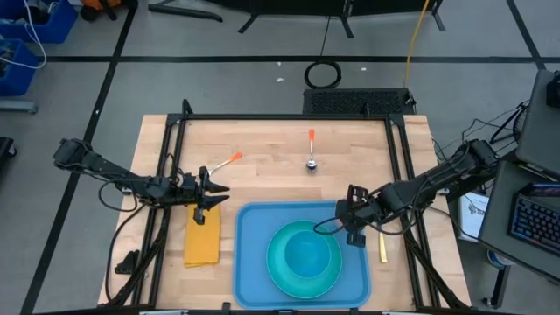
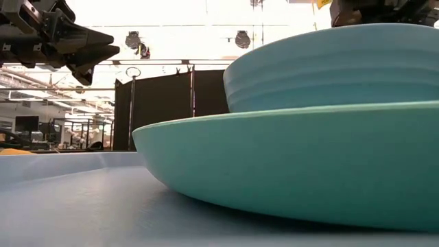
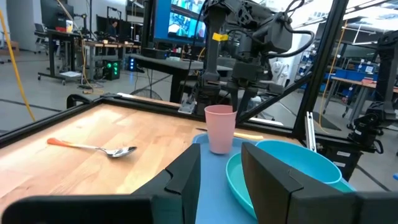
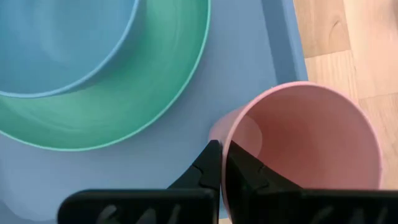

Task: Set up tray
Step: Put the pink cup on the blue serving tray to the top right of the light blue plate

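The blue tray (image 1: 254, 262) lies at the table's near middle. On it sits a teal plate (image 1: 284, 278) with a blue bowl (image 1: 306, 255) inside. A pink cup (image 3: 219, 127) stands upright at the tray's far right corner, and my right gripper (image 4: 222, 149) is shut on its rim from above (image 1: 354, 226). My left gripper (image 1: 214, 194) hovers open over the far end of a yellow-orange napkin (image 1: 202, 241), left of the tray, with nothing between its fingers (image 3: 221, 180). My right gripper pinches the pink cup's rim (image 4: 231, 117) on the side toward the plate, one finger (image 4: 247, 173) inside the cup and one (image 4: 204, 169) outside. The fingers slant steeply down from above. The cup stays upright, its base (image 3: 219, 149) at the tray's surface; whether it rests there, I cannot tell.
A spoon (image 1: 311, 157) and a fork (image 1: 229, 161), both orange-handled, lie on the bare wood beyond the tray. A thin yellowish piece (image 1: 382, 248) lies just right of the tray. Black frame rails run along the table's left, far and right sides.
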Controlling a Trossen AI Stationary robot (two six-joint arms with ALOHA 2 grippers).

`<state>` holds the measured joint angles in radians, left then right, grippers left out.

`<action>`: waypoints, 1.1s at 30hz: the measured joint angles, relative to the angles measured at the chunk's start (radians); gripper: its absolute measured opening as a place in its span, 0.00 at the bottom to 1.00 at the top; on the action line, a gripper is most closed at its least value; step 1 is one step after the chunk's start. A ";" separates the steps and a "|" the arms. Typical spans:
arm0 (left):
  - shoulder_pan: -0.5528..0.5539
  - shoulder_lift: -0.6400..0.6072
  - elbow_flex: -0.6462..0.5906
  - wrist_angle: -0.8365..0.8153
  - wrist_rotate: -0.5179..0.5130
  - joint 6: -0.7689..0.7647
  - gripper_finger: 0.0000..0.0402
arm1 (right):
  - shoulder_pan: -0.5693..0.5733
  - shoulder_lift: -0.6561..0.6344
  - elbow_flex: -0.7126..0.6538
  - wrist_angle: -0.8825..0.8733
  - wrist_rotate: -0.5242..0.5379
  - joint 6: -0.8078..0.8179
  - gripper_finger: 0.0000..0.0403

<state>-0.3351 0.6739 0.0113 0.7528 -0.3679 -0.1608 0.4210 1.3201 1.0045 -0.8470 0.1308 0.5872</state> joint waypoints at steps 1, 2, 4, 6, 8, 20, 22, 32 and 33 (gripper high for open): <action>0.000 0.000 0.000 -0.001 0.000 0.000 0.30 | 0.000 0.000 -0.002 0.002 0.001 0.000 0.00; 0.000 0.000 0.000 0.000 0.000 0.000 0.30 | 0.000 0.000 -0.004 0.005 0.001 0.000 0.00; 0.000 0.000 0.000 -0.001 0.000 -0.001 0.30 | 0.000 0.000 -0.013 0.015 0.001 -0.001 0.00; 0.000 0.000 0.000 -0.001 0.000 -0.002 0.30 | 0.000 0.000 -0.024 0.041 0.001 -0.002 0.00; 0.000 0.000 0.000 -0.001 0.000 -0.002 0.30 | 0.000 -0.001 -0.039 0.063 0.002 -0.005 0.00; 0.000 0.000 0.000 -0.004 0.000 -0.002 0.30 | 0.000 -0.002 -0.068 0.084 -0.015 -0.003 0.01; 0.000 0.000 0.000 -0.009 0.000 -0.002 0.30 | 0.000 -0.001 -0.069 0.085 -0.024 -0.001 0.02; 0.000 0.000 0.000 -0.022 0.000 -0.007 0.30 | 0.000 0.002 -0.073 0.086 -0.038 0.006 0.11; 0.000 0.000 0.000 -0.023 0.000 -0.008 0.30 | 0.000 0.002 -0.073 0.088 -0.038 0.006 0.12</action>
<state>-0.3351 0.6739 0.0113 0.7297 -0.3679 -0.1684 0.4210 1.3224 0.9318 -0.7593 0.0931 0.5927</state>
